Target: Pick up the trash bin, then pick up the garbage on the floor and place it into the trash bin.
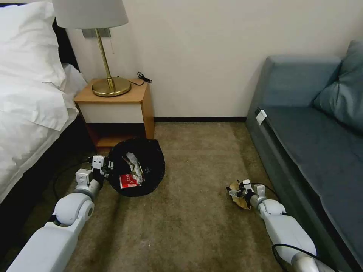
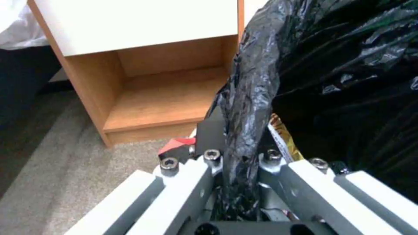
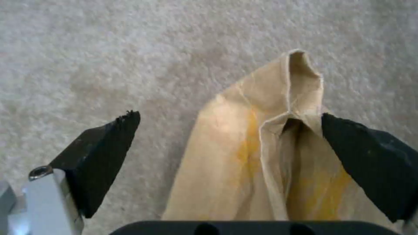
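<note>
My right gripper [image 3: 226, 143] stands wide over the crumpled brown paper wad [image 3: 261, 156] on the carpet, its long fold running out between my fingers; my left gripper [image 2: 237, 156], pinched on the black-bagged round trash bin [image 1: 138, 166], waits well apart leftward.
</note>
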`<state>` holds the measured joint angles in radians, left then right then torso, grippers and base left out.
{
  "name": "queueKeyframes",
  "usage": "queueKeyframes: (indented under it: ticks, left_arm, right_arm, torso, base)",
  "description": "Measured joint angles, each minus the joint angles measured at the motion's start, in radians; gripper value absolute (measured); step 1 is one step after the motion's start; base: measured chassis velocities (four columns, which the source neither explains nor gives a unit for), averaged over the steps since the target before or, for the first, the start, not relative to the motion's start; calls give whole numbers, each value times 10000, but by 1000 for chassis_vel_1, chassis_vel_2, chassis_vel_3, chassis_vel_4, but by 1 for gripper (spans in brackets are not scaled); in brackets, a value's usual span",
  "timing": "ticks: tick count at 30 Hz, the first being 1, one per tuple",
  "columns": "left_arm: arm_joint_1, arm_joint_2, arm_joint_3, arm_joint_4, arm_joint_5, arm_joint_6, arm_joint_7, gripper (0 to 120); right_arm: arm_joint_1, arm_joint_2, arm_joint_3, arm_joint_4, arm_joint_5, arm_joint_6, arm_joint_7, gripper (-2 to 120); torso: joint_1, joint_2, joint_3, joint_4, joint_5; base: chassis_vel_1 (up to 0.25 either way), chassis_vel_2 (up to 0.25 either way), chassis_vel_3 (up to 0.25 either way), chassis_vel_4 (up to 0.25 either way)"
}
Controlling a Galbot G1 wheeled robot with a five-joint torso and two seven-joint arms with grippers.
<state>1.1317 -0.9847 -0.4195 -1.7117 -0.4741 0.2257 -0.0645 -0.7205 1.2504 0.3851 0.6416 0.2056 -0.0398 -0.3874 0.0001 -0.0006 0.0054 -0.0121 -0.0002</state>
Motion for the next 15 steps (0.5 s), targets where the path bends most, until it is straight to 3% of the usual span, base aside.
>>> queueKeyframes:
  ticks: [11, 15]
  left_arm:
    - [36, -46, -25, 14, 12, -49, 5, 2]
    - [41, -38, -44, -14, -1, -62, 3, 2]
  right_arm:
    - [-90, 65, 60, -414, -267, 33, -179, 100]
    - [-44, 86, 100, -541, -308, 34, -264, 93]
  torso:
    - [0, 1, 1, -3, 2]
    - [0, 1, 1, -3, 0]
  base:
    - [0, 0, 0, 0]
    - [0, 0, 0, 0]
